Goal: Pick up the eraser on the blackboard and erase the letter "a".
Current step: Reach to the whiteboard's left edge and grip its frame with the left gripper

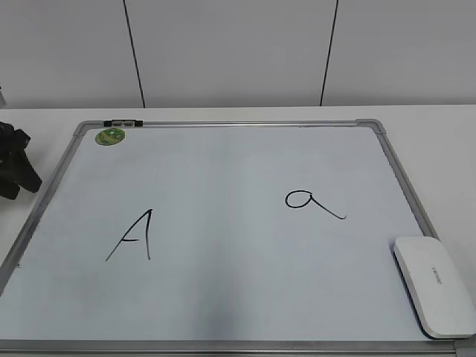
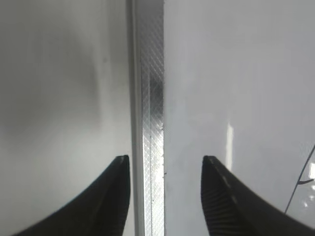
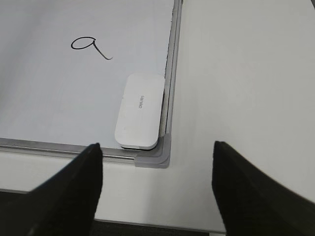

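The blackboard (image 1: 223, 297) is a white board with a silver frame lying flat on the table. The white eraser (image 1: 435, 285) lies in its near right corner; it also shows in the right wrist view (image 3: 141, 111). The letter "a" (image 1: 312, 201) is written right of centre and shows in the right wrist view (image 3: 90, 46). My right gripper (image 3: 156, 184) is open and empty above the table, short of the board's corner and the eraser. My left gripper (image 2: 165, 169) is open and empty, straddling the board's left frame (image 2: 151, 123); its dark body shows at the left edge of the exterior view (image 1: 15, 167).
A capital "A" (image 1: 134, 236) is written on the board's left half. A small green round magnet (image 1: 110, 136) and a black clip (image 1: 123, 123) sit at the far left corner. A grey corner piece (image 3: 155, 156) lies right next to the eraser. A white wall stands behind.
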Available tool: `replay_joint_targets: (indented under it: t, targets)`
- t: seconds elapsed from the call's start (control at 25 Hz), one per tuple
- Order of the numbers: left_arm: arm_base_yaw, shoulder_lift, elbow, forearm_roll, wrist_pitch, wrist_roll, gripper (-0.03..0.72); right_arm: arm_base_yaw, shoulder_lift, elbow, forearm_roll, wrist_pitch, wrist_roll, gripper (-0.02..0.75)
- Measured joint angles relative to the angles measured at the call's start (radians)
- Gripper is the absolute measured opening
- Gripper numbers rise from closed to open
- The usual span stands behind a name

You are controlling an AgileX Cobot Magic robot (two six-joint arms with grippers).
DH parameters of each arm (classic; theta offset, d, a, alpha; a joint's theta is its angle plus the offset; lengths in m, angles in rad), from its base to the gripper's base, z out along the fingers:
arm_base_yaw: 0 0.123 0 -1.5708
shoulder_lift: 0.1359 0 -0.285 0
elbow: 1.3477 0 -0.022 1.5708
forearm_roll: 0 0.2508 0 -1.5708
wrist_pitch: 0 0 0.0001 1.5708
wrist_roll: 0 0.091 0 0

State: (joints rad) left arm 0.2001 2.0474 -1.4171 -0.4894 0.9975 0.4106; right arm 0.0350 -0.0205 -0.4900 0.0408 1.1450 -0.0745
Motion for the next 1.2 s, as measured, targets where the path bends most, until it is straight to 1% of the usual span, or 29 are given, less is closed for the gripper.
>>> replay_joint_targets:
  t: [0.4,0.72,0.88,1.2]
  targets:
    - [0.0,0.068,-0.03,-0.001,0.011,0.004,0.274,0.0,0.0,0.0,0.0,0.0,0.0,0.519]
    - [0.0,0.116,-0.03,-0.012,0.006,0.004,0.258,0.0,0.0,0.0,0.0,0.0,0.0,0.519]
    - [0.0,0.116,-0.03,-0.015,-0.005,0.004,0.215,0.0,0.0,0.0,0.0,0.0,0.0,0.519]
    - [0.0,0.116,-0.03,-0.015,-0.009,0.004,0.157,0.0,0.0,0.0,0.0,0.0,0.0,0.519]
